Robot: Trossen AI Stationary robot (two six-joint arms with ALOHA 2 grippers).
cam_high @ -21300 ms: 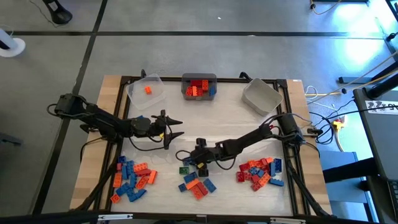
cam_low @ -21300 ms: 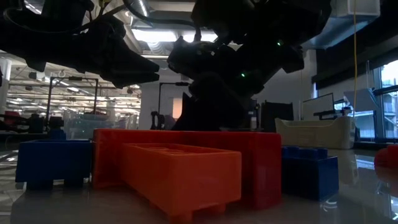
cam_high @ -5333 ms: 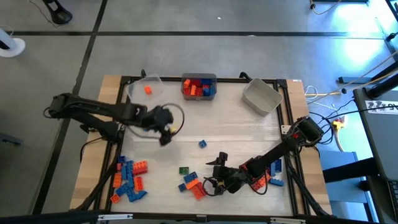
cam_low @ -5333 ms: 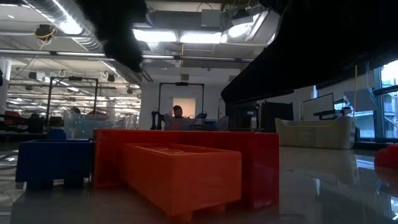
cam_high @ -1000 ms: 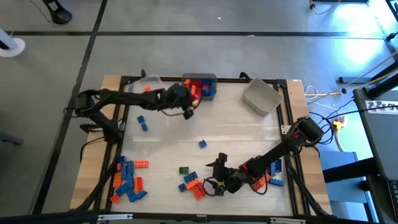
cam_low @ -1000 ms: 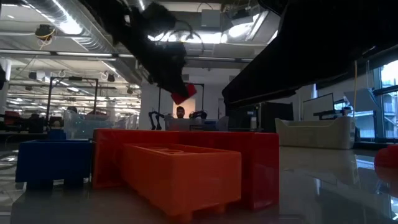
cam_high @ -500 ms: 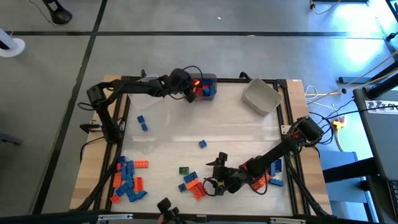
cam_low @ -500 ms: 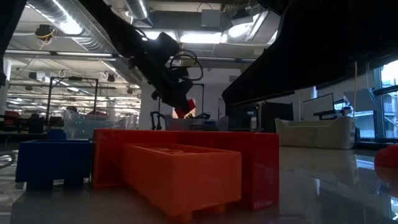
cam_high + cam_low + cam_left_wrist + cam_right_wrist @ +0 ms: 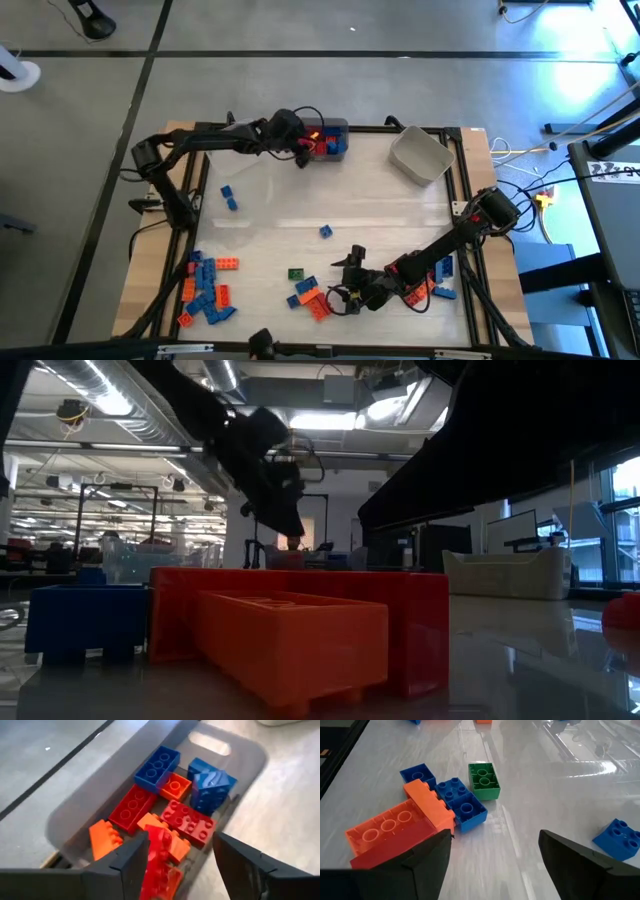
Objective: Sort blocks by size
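**Left arm over the grey bin, right arm low beside the front bricks**

The left gripper (image 9: 303,152) is stretched to the far edge of the table (image 9: 400,215), at the near-left corner of the grey bin (image 9: 336,124). Its jaws are spread apart and nothing is pinched between them. In the left wrist view a red brick (image 9: 159,857) sits in the gap between the fingers (image 9: 131,861), tilted on top of the bricks already in the bin — whether it touches a finger cannot be told. The bin holds a mix of red, orange and blue bricks (image 9: 172,802) of the larger sizes.

The right gripper (image 9: 345,280) is down near the front of the table, jaws spread and empty. Just ahead of it, in the right wrist view, lie a long orange brick (image 9: 395,827), two blue bricks (image 9: 460,802) touching it, and a green brick (image 9: 483,781) just beside those.

Other bricks on the table:
- a cluster of blue, orange and red bricks (image 9: 207,288) at the front left
- a red and blue pile (image 9: 432,285) at the front right, partly under the right arm
- two blue bricks (image 9: 228,197) at the left
- one lone blue brick (image 9: 326,231) near the centre

A second, light grey bin (image 9: 420,155) stands at the far right — its contents do not show.
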